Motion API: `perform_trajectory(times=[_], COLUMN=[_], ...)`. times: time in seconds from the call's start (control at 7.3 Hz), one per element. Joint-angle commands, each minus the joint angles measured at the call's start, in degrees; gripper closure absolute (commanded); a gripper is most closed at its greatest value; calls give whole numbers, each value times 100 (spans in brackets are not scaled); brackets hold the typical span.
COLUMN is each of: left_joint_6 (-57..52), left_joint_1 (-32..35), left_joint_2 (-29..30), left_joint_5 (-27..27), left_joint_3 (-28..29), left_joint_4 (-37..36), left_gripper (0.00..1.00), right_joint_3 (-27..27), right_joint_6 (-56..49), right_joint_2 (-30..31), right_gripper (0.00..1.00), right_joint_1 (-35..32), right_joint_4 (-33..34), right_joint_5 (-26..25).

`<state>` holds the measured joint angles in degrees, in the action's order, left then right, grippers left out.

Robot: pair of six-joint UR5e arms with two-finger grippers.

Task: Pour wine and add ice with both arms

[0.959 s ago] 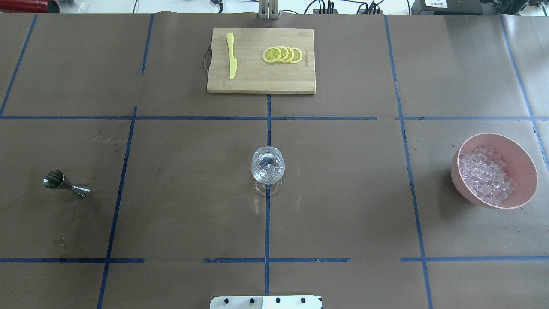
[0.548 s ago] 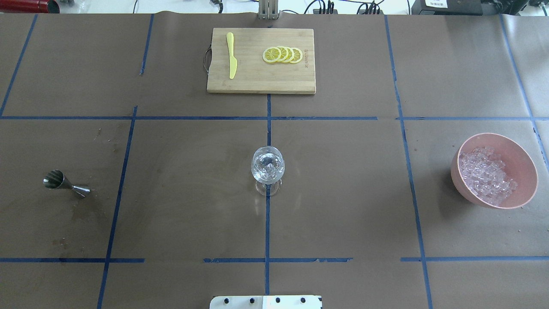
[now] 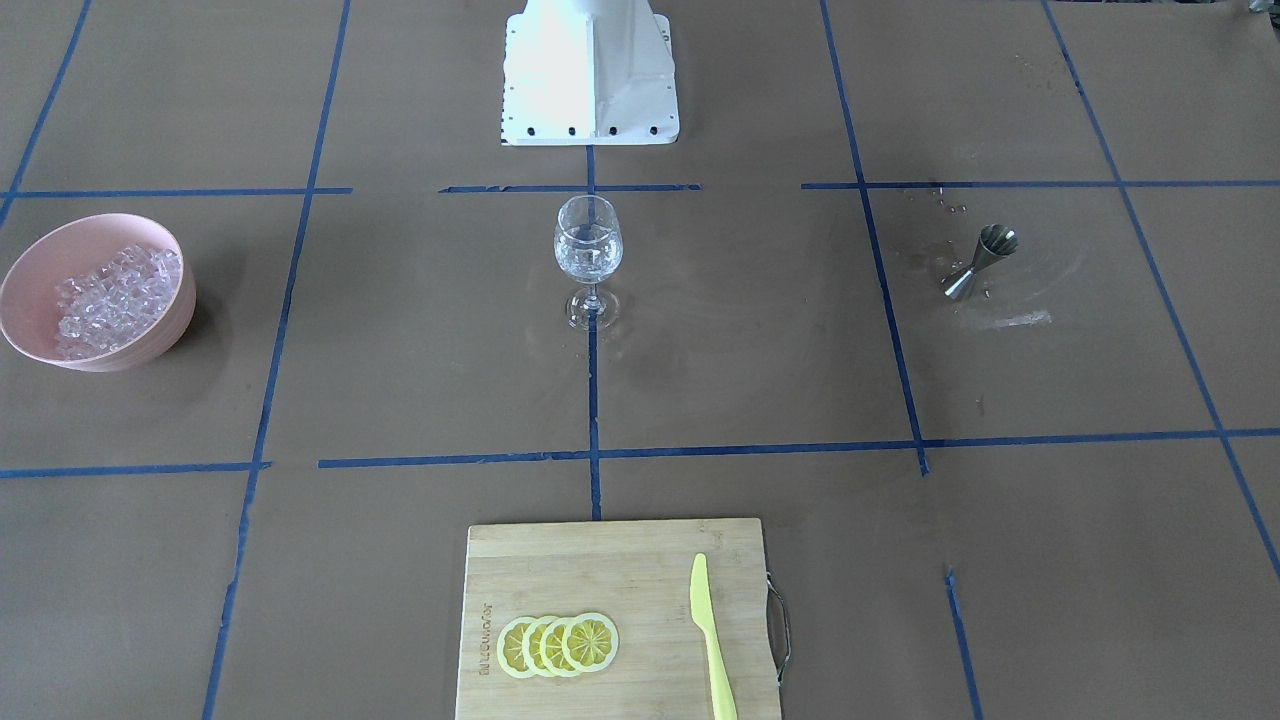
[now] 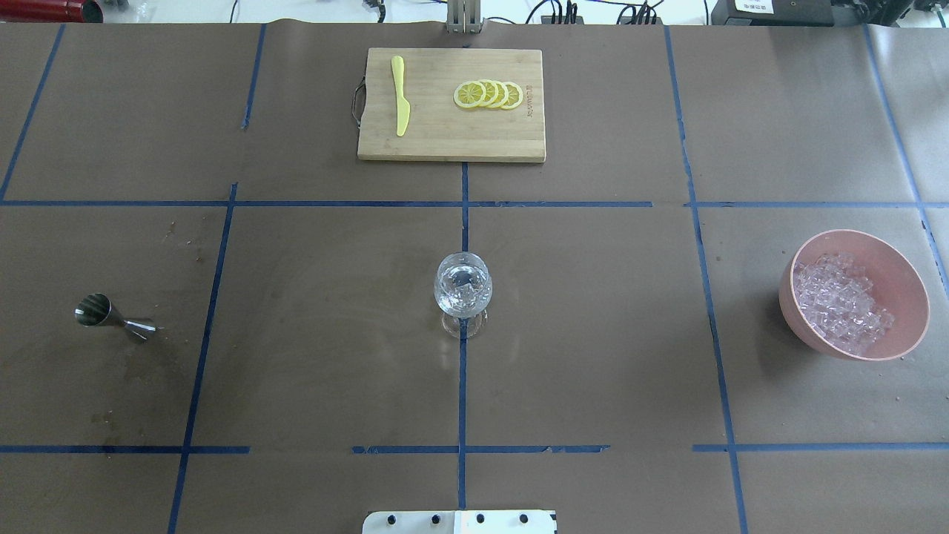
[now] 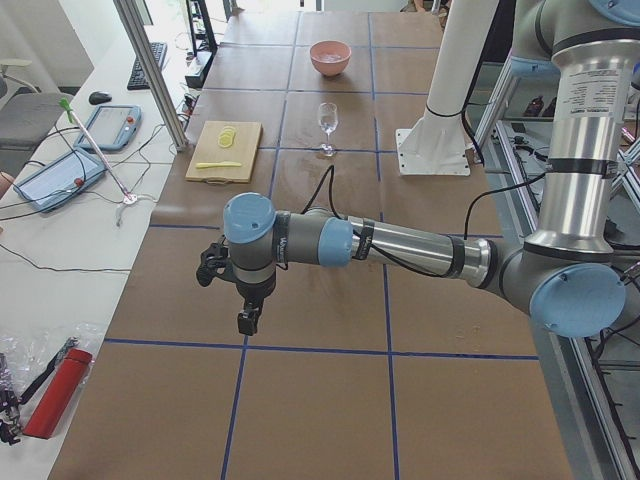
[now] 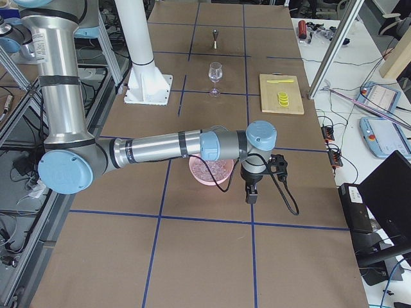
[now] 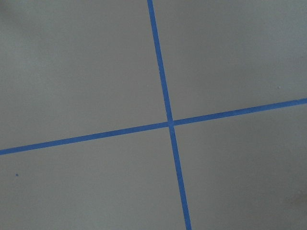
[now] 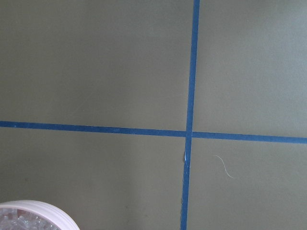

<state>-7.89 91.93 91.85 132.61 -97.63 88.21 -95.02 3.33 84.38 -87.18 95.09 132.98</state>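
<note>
A clear stemmed wine glass (image 4: 463, 288) stands at the table's middle, with clear contents in its bowl; it also shows in the front view (image 3: 588, 240). The ice (image 4: 841, 302) fills a pink bowl (image 4: 913, 297) on the right. A steel jigger (image 4: 111, 317) lies on the left. The left arm (image 5: 400, 245) reaches out past the jigger's end of the table; I cannot tell whether its gripper (image 5: 245, 320) is open or shut. The right arm (image 6: 160, 149) reaches over the bowl (image 6: 199, 176); I cannot tell the state of its gripper (image 6: 250, 194) either.
A wooden cutting board (image 4: 445, 141) at the far middle carries lemon slices (image 4: 489, 95) and a yellow knife (image 4: 400, 96). The white base block (image 3: 590, 75) sits at the near edge. A red object (image 4: 44, 9) lies beyond the far left corner.
</note>
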Motion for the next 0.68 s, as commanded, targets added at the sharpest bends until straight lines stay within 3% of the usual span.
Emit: perform_trajectory(times=[0.0,0.55], left_joint_6=[-2,-2], left_joint_1=[-18,-79], left_joint_2=[-44,-44], left_joint_5=[246,239], left_joint_3=[200,289], left_joint_4=[267,267], left_gripper=[0,0], right_joint_3=[1,10], right_joint_6=[62,71], right_joint_2=[8,8], right_gripper=[0,0], right_joint_1=[-1,-1], right_joint_4=[-16,-17], right_joint_5=[18,27])
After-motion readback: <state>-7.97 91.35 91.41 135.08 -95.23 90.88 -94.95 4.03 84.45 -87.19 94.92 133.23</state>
